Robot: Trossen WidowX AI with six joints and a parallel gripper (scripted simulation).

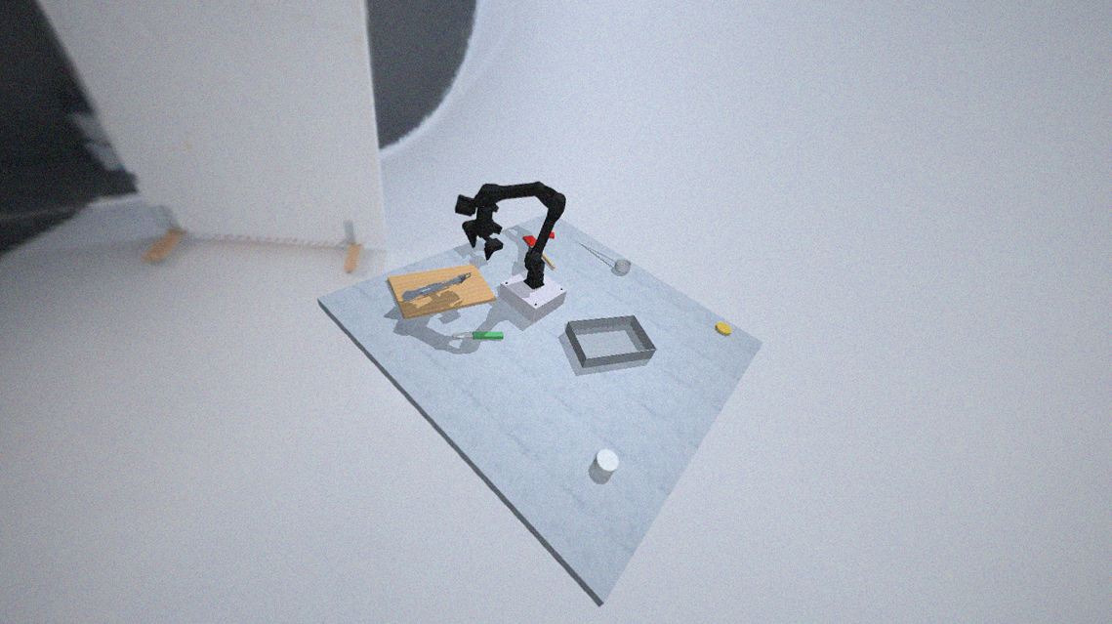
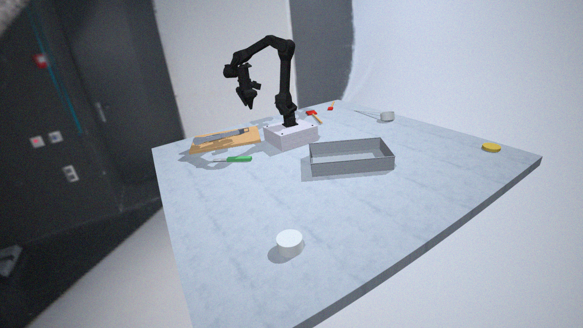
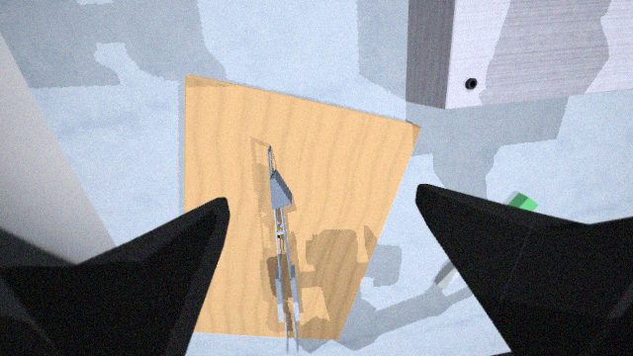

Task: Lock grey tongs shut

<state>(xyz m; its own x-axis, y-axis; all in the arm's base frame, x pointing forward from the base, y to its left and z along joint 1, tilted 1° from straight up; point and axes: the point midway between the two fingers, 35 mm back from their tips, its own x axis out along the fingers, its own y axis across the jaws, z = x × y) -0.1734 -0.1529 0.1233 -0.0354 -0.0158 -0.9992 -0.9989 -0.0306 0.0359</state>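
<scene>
The grey tongs point(image 1: 436, 287) point(image 2: 220, 136) point(image 3: 281, 195) lie on the wooden board point(image 1: 480, 286) point(image 2: 253, 137) point(image 3: 223, 124). In the wrist view their two arms run close together, nearly parallel, with a narrow gap that widens slightly towards the lower end. That end reaches past the board's lower edge in that view. The lock inside the hinge is hidden. My gripper point(image 1: 480, 250) point(image 2: 250, 107) point(image 3: 324, 199) is wide open and empty, raised well above the board, with nothing between its fingers. The grey roasting tin point(image 1: 618, 358) point(image 2: 352, 167) stands apart from them with no tongs on it.
The robot's pale base point(image 1: 532, 302) point(image 2: 281, 139) stands beside the board. A green-handled tool point(image 1: 488, 335) point(image 2: 239, 159) lies in front of the board. A white cylinder point(image 1: 605, 461) point(image 2: 289, 243), a yellow disc point(image 1: 722, 329) point(image 2: 491, 147) and a grey cup point(image 1: 622, 266) point(image 2: 387, 116) stand farther away.
</scene>
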